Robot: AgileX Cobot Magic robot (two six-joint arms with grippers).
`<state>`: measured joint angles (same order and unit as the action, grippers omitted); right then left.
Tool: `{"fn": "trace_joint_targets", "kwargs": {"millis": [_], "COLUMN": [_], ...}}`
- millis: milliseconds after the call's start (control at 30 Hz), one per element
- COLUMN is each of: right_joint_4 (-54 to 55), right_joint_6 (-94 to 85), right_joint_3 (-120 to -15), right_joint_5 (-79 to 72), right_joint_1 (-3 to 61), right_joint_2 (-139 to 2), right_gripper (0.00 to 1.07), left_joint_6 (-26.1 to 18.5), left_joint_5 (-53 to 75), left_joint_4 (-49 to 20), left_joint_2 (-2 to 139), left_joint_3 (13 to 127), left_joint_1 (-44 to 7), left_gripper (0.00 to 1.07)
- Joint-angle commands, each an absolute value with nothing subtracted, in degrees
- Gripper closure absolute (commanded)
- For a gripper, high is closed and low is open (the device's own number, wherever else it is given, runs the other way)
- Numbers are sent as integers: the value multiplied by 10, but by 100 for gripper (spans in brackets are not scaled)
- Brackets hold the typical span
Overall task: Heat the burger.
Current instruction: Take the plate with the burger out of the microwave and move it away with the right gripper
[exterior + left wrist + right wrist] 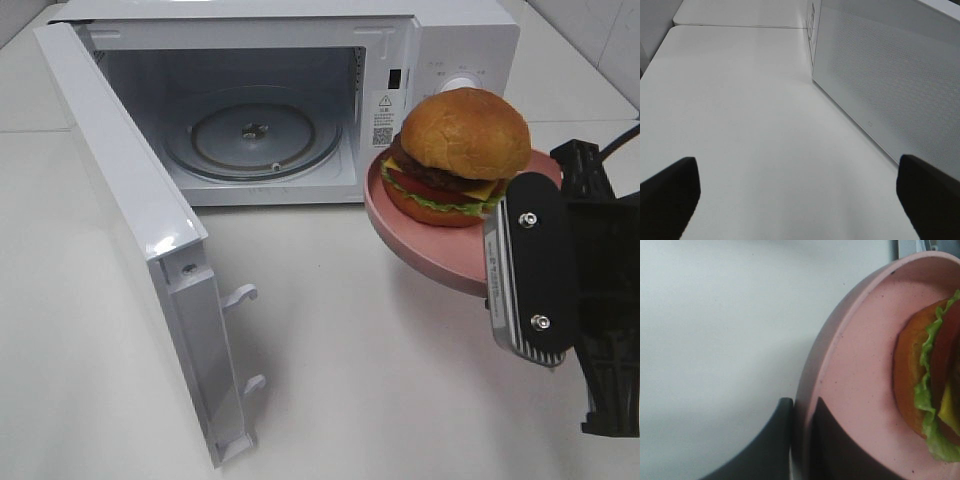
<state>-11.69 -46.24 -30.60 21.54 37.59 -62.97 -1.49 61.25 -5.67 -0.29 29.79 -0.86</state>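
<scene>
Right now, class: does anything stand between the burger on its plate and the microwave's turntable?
Nothing visible does. The microwave door is swung wide open, the turntable is bare, and the right tool holds the pink plate with the burger just outside the opening.

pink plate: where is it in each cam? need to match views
Exterior high: pink plate at right, held up in front of the microwave, burger on it.
Left wrist: not in it.
Right wrist: fills the right side, right gripper clamped on its rim.
Shared landmark: the burger's lettuce edge, in the exterior high and right wrist views.
</scene>
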Motion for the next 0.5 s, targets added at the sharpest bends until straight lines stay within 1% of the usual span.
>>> {"fn": "trace_joint_targets", "kwargs": {"millis": [33,67,167,233,267,333,367,433,500], "right_joint_4": [-171,-192,-205,-268,-268,-314,-314,-326,-366], "right_joint_6": [-398,-366,-340,-256,-256,-194,-194,-174,-120], "right_joint_3": [-299,-289,-285,-282,-282,-282,-282,-281,-280], "right_joint_5": [209,218,226,257,257,278,278,284,289], "right_joint_1": [372,372,372,372,372,370,370,363,328], "right_joint_2": [-603,-599,-599,-599,-599,-599,-599,-599,-599], "right_gripper": [105,105,105,104,104,104,104,104,103], "left_joint_6": [-14,-14,-14,-14,-14,-14,-14,-14,-14], "left_joint_5": [614,614,614,614,614,614,614,614,614], "left_joint_4": [-57,-57,-57,-57,-57,-57,-57,-57,-57], "left_joint_2": [-6,-6,-6,-6,-6,-6,-6,-6,-6], "left_joint_3": [296,296,296,296,296,296,296,296,296], "left_joint_1": [-6,-6,-6,-6,-6,-6,-6,-6,-6], "left_gripper": [6,6,6,6,6,6,6,6,6]}}
